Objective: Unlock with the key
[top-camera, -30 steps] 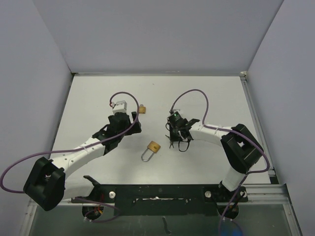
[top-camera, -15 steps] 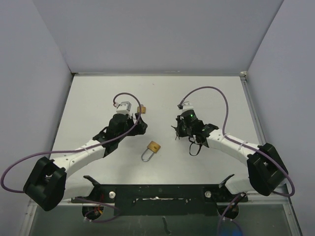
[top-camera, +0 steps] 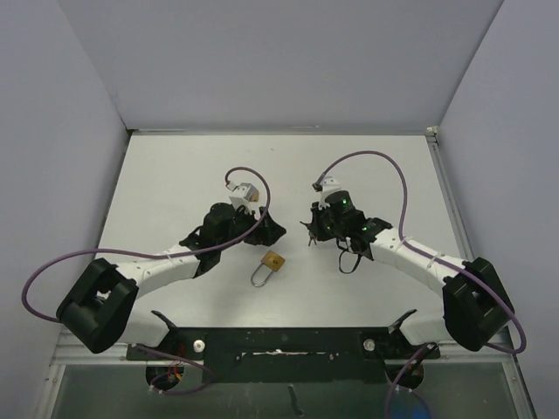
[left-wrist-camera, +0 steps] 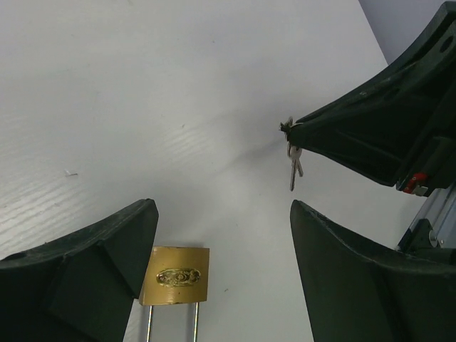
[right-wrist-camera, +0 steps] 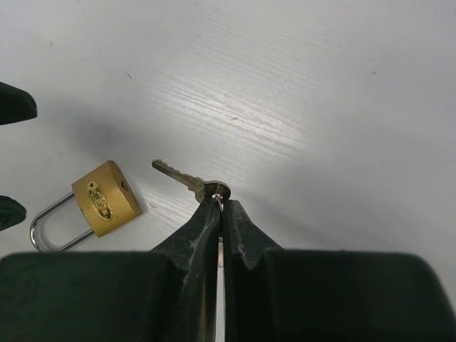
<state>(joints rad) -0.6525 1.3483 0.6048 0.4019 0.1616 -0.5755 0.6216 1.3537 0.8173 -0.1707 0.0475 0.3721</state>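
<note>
A brass padlock point(top-camera: 272, 262) with a steel shackle lies flat on the white table point(top-camera: 175, 175), shackle toward the near edge. My left gripper point(top-camera: 271, 233) hovers just behind it, open. In the left wrist view the padlock point(left-wrist-camera: 177, 276) sits close to the left finger point(left-wrist-camera: 85, 278), inside the gap of the left gripper point(left-wrist-camera: 222, 214). My right gripper point(right-wrist-camera: 221, 205) is shut on the silver key point(right-wrist-camera: 185, 178) by its head, blade pointing toward the padlock point(right-wrist-camera: 105, 198). The key point(left-wrist-camera: 293, 165) hangs off the table, a short way right of the lock.
Grey walls enclose the table on three sides. A metal rail point(top-camera: 454, 218) runs along the right edge. Purple cables point(top-camera: 367, 161) loop above both arms. The arm bases sit on a black bar point(top-camera: 279, 340) at the near edge.
My left gripper has travelled right and toward the padlock, its jaws narrowing slightly. The right arm swung its elbow outward while the key stayed pinched near the lock.
</note>
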